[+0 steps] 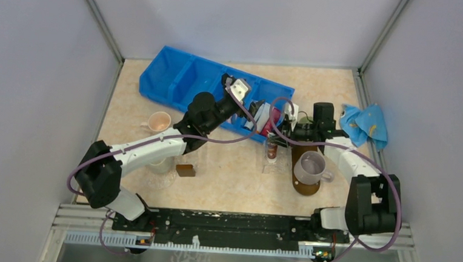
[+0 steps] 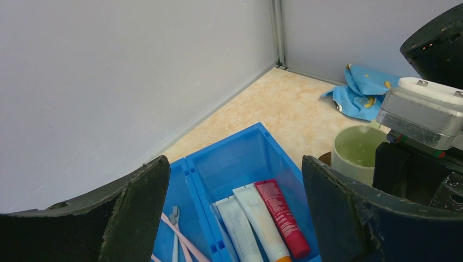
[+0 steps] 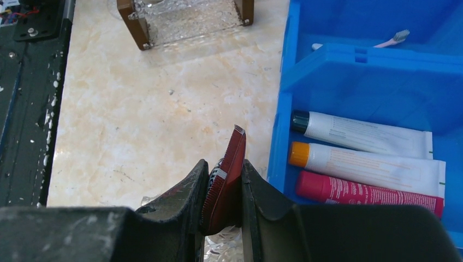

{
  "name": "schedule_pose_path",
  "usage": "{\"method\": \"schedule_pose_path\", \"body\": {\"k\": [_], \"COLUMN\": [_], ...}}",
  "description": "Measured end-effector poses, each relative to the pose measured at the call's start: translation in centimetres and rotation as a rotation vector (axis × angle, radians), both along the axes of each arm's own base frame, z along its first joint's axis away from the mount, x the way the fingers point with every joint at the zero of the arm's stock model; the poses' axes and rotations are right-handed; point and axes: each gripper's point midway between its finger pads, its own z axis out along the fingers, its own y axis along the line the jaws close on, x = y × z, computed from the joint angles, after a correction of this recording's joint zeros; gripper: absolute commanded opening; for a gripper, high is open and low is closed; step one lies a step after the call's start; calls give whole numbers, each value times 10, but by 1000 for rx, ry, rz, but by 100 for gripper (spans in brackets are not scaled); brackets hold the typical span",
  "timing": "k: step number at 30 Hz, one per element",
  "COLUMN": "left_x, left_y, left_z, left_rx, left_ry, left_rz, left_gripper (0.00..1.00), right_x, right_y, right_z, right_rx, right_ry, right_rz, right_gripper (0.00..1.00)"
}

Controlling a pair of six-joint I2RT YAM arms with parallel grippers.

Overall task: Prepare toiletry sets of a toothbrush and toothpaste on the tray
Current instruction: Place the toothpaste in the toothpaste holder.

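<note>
Now the right hand [image 3: 224, 169] pinches a dark red toothpaste tube [image 3: 236, 146] just beside the blue bin [image 3: 349, 57], while the left hand [image 2: 235, 169] gapes wide above three more tubes [image 2: 257, 218] lying inside it.

Blue bin [image 1: 159, 81], blue cloth [image 1: 366, 124], grey mug [image 1: 310, 167], pinkish mug [image 1: 158, 122].

Lab robot cell: plain pale walls [image 1: 33, 64] enclosed the table [image 1: 232, 179] on three sides; black rail [image 1: 229, 223] spanned the near edge.

Bright, even light; soft shadows, sharp focus.
</note>
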Motion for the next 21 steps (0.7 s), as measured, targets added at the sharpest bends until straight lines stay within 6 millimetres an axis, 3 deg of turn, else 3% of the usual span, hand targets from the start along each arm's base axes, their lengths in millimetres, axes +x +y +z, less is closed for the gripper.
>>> {"method": "schedule_pose_path", "body": {"k": [10,18,21], "left_x": [-1,-1,-1], "left_y": [0,0,0], "left_z": [-5,-5,-5], "left_rx": [8,8,8], "left_ry": [7,6,6], "left_rz": [-1,-3,-3], "left_gripper": [94,94,94], "right_x": [-1,-4,-4], "right_y": [-1,-5,-6], "right_z": [-12,-20,-20], "right_rx": [-21,-63,-73], "right_ry": [-29,-24,-27], "right_rz": [26,24,25], "right_gripper": [40,44,34]}}
